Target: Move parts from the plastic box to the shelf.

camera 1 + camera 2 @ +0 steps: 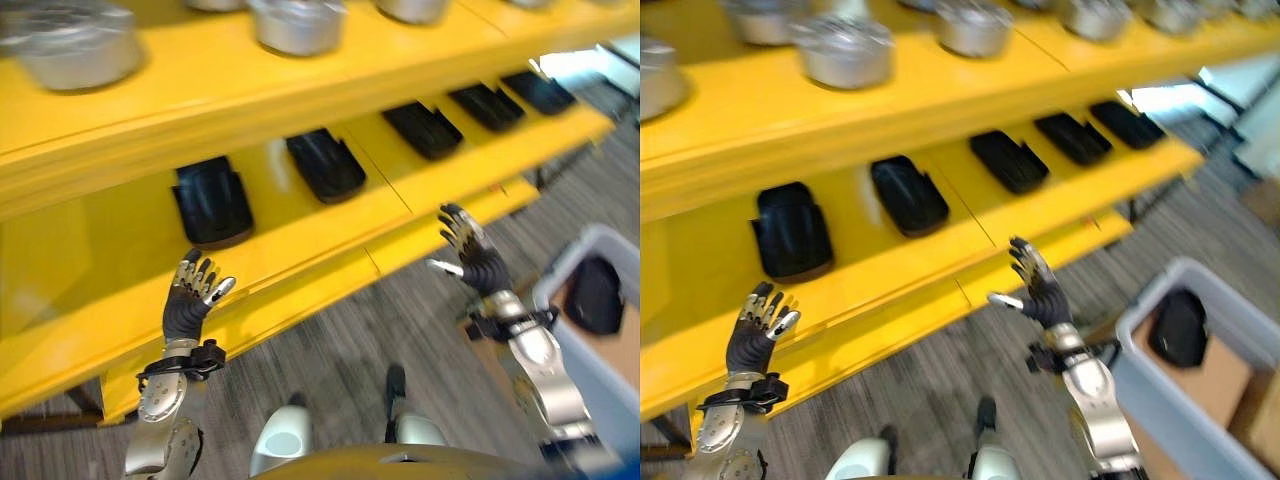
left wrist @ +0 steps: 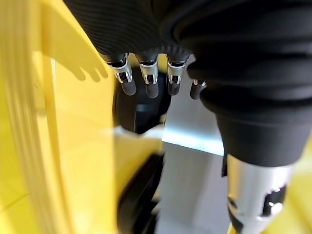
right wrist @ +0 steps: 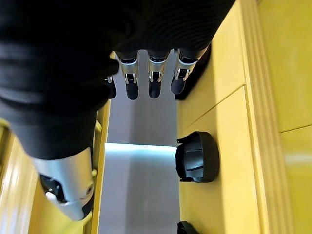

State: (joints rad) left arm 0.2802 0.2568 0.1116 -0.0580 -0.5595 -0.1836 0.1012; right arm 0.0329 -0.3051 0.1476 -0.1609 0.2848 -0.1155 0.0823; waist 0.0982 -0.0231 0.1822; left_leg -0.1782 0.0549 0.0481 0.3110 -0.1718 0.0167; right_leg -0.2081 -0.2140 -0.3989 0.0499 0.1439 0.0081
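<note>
The yellow painted metal shelf (image 1: 330, 225) has smooth, glossy boards in three levels. On the upper board stand round silver metal parts (image 1: 298, 24) with a dull shine, like short cylinders. On the middle board lie five black moulded plastic parts (image 1: 212, 200) in a row, each flat and rounded at one end, with ribs on its surface. They are apart from each other.

The left hand (image 1: 192, 292) is raised in front of the edge of the middle board, near the first black part from the left but not touching it. Its silver fingers (image 2: 148, 80) are straight and a little spread, and it holds nothing.

The right hand (image 1: 468, 250) is also raised, in front of the shelf edge further to the right, with the thumb standing out to the side. Its fingers (image 3: 155, 80) are straight and relaxed, and it is empty.

On brown cardboard at the right stands the pale grey plastic box (image 1: 1230, 310) with thin smooth walls. Inside it lies one more black rounded part (image 1: 1180, 328) on a brown cardboard sheet (image 1: 1210, 385).
</note>
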